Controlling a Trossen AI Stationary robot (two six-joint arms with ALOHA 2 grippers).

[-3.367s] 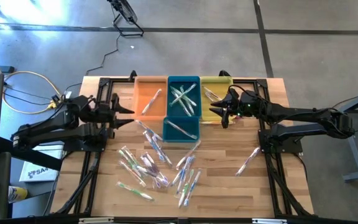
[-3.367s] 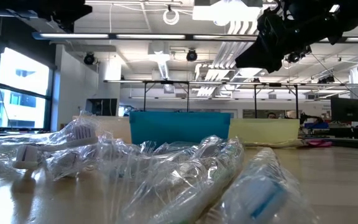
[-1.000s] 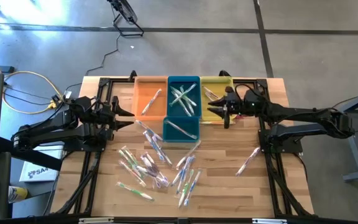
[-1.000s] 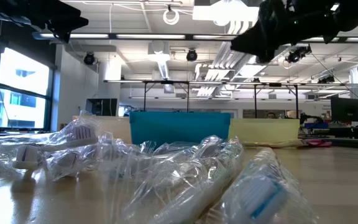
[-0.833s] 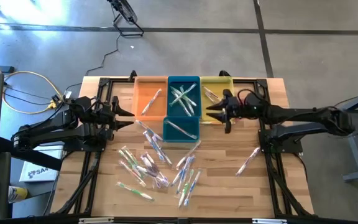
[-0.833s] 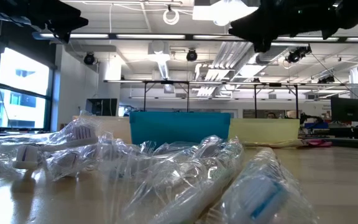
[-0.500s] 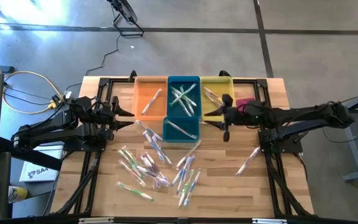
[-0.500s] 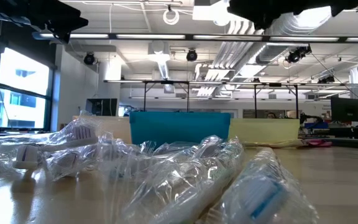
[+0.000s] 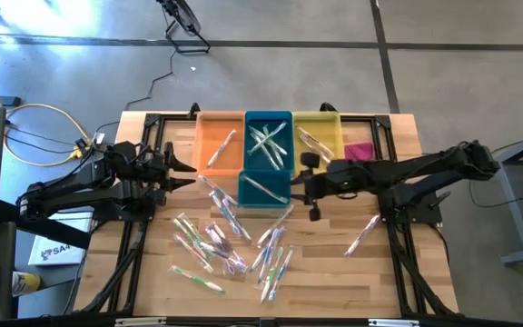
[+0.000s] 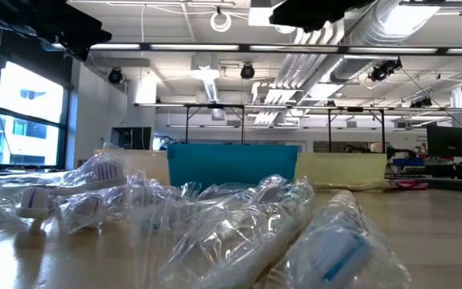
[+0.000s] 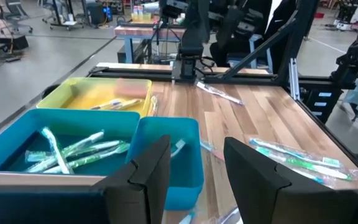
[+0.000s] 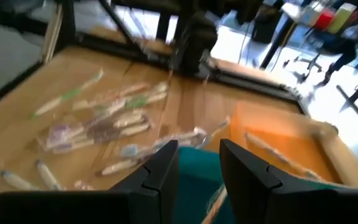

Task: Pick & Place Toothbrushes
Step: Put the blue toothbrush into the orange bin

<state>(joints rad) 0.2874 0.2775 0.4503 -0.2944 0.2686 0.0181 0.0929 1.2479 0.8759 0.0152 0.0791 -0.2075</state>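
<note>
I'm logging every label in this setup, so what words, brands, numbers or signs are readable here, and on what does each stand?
"SA": all that reads of dark letters on the white box on the floor under the left arm, high view; the rest is hidden.
Toothbrush wrappers: a blue patch shows in the low view, no legible print.
Blue bin, orange bin, yellow bin: no markings visible.
Nothing else is readable.

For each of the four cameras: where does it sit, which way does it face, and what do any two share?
High: overhead, straight down; both arms, bins, toothbrushes.
Low: table height, across wrapped toothbrushes; blue bin, room.
Left wrist: past left gripper, open; blue and yellow bin.
Right wrist: past right gripper, open; orange bin.
Shared: high and low both show the blue bin.
</note>
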